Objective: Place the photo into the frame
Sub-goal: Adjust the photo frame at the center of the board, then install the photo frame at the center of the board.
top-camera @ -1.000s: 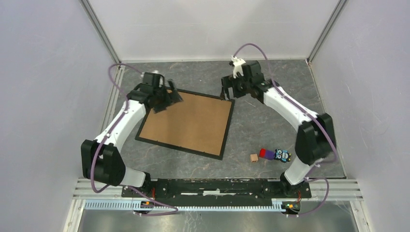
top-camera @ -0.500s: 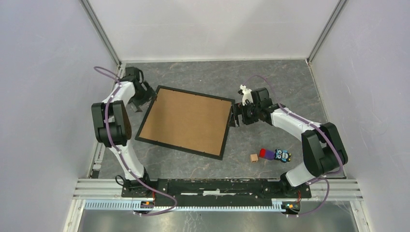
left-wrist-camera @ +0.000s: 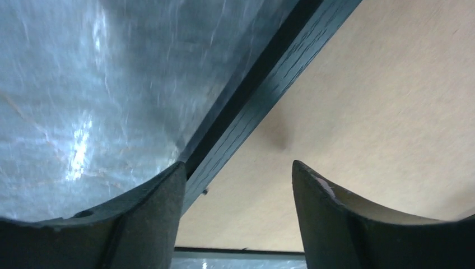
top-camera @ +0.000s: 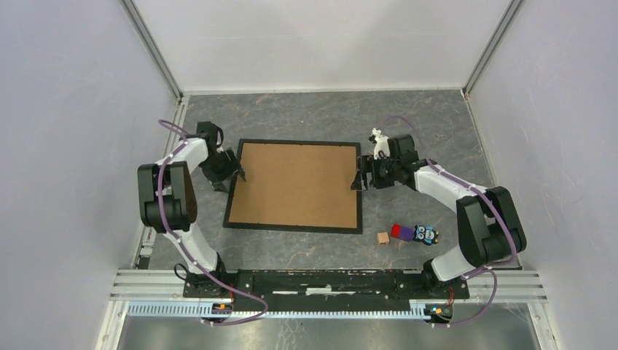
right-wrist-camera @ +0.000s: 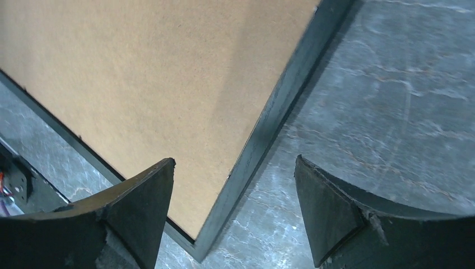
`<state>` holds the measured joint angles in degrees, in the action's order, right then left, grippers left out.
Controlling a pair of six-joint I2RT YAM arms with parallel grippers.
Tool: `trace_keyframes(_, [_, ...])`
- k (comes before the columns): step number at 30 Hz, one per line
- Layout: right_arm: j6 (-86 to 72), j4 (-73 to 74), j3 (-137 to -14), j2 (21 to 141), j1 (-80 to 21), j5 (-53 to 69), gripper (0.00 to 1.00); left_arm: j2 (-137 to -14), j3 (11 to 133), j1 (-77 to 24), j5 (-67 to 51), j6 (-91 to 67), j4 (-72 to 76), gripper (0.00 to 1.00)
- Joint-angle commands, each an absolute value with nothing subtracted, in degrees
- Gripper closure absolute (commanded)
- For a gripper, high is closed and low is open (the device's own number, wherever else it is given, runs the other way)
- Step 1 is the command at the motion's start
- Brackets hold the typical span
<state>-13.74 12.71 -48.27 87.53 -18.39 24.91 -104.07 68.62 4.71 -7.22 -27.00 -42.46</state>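
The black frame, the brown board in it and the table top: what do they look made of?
The frame: probably painted wood, matte black, with fine grain-like streaks. The board: likely hardboard or fibreboard, even tan, dull, finely speckled. The table top: grey, veined like marble, glossy; stone or a printed surface, can't tell.

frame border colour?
Black, around a plain brown backing board; the frame shows best in the top external view.

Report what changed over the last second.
The frame turned from skewed to square with the table. The left gripper shifted from its far corner to its left edge, and the right gripper to its right edge. Both jaws are open, nothing held. The cube and owl toy stayed put.
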Motion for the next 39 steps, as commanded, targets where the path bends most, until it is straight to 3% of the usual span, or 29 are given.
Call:
trace_keyframes(1, [-16.61,9.32,-47.40,84.79,-15.01,26.28,0.16,-97.22,63.88,4.48,-10.71,-23.31,-43.10,0.28])
trace_keyframes(5, [-16.67,12.16,-50.57,87.37,-13.25,24.76,0.19,-96.05,62.23,4.36,-9.95,-22.24,-42.94,0.39])
trace_keyframes(13, [-17.32,14.04,-54.19,94.38,-12.26,25.32,0.39,-97.81,61.98,4.37,-10.93,-23.26,-41.60,0.57])
trace_keyframes(30, [-18.56,15.98,-67.86,107.91,-10.67,23.32,0.52,-97.49,60.60,4.37,-14.07,-24.74,-39.48,0.60])
trace_keyframes(39, [-19.24,15.12,-68.70,111.11,-10.43,23.45,0.56,-97.75,60.73,4.40,-14.37,-24.68,-39.53,0.61])
